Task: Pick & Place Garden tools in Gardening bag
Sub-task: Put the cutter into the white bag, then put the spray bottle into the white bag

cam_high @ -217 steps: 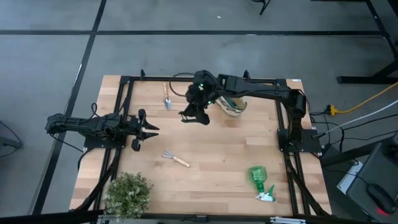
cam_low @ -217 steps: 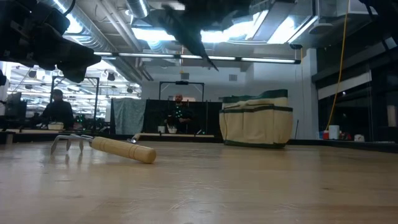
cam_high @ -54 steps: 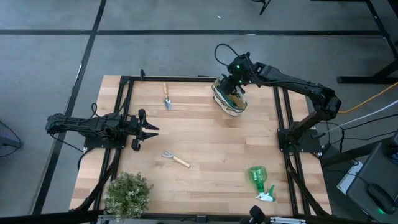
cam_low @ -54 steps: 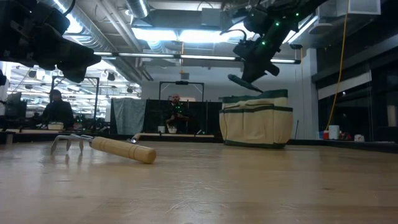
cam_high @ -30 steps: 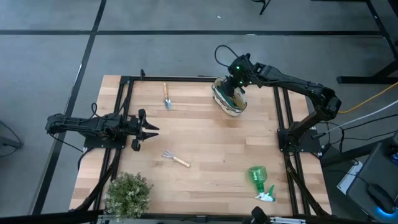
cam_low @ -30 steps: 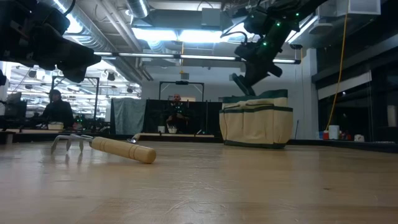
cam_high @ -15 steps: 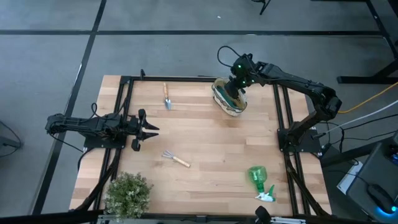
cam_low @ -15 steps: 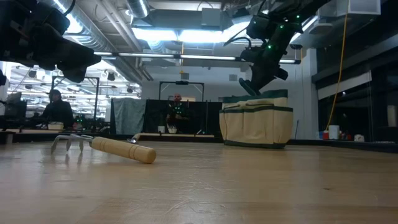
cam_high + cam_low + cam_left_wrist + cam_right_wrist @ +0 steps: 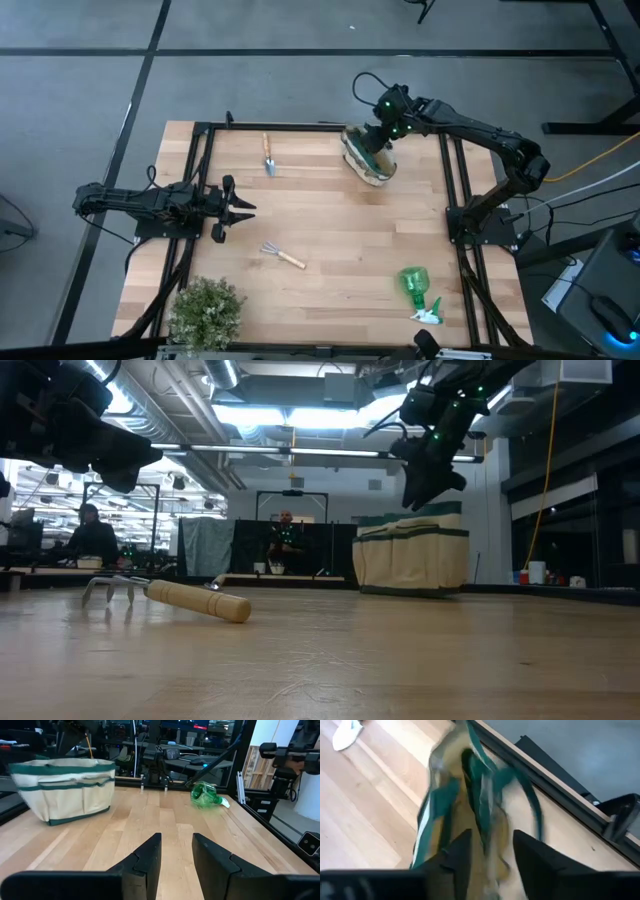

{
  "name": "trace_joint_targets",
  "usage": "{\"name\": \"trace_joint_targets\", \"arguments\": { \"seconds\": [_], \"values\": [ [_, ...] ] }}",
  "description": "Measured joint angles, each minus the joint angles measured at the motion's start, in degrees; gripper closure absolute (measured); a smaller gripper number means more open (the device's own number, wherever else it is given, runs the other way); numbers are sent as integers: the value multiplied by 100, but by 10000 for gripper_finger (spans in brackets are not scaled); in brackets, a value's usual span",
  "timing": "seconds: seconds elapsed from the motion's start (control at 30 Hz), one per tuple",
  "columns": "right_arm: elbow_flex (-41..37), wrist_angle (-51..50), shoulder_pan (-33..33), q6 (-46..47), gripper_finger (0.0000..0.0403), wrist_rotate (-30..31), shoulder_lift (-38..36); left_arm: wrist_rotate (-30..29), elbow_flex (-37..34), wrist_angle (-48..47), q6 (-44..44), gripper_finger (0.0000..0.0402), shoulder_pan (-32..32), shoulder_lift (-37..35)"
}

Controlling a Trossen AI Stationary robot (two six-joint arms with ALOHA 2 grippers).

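The gardening bag (image 9: 368, 165), cream with dark green trim, stands on its base at the table's far right; it also shows in the low view (image 9: 410, 555). My right gripper (image 9: 378, 140) hangs just above its mouth (image 9: 470, 795), fingers apart and pointing down with nothing between them. A dark long shape (image 9: 467, 762) lies inside the bag; I cannot tell whether it is the shears. The trowel (image 9: 268, 155) lies flat at the far middle, the rake (image 9: 283, 254) in the middle, and the green spray bottle (image 9: 417, 290) on its side at the near right. My left gripper (image 9: 235, 208) waits open at the left.
A bushy green plant (image 9: 207, 312) stands at the table's near left corner. Black frame rails (image 9: 455, 200) run along the left and right sides. Bare wood lies between the rake and the bag. People sit in the room beyond the far edge (image 9: 288, 545).
My right gripper has gone a little toward the table's right edge above the bag's mouth and has tipped more steeply downward. The dark tool that stuck out below its fingers a second ago no longer shows there.
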Motion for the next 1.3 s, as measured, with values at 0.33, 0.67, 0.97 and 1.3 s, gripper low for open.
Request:
{"name": "trace_joint_targets", "arguments": {
  "seconds": [0.33, 0.67, 0.97, 1.3],
  "values": [
    [2, -80, 0, -20, 209, -86, -29, 0, 0, 0, 0, 296, -1, 0],
    [320, -480, 73, -3, 212, -222, -383, 0, -2, 0, 0, 296, 0, 0],
    [339, -997, 348, 172, 212, -1173, -720, 0, -1, 0, 0, 296, 0, 0],
    [339, -1517, 1156, 199, 212, -1246, -851, 0, -1, 0, 0, 296, 0, 0]
  ]
}}
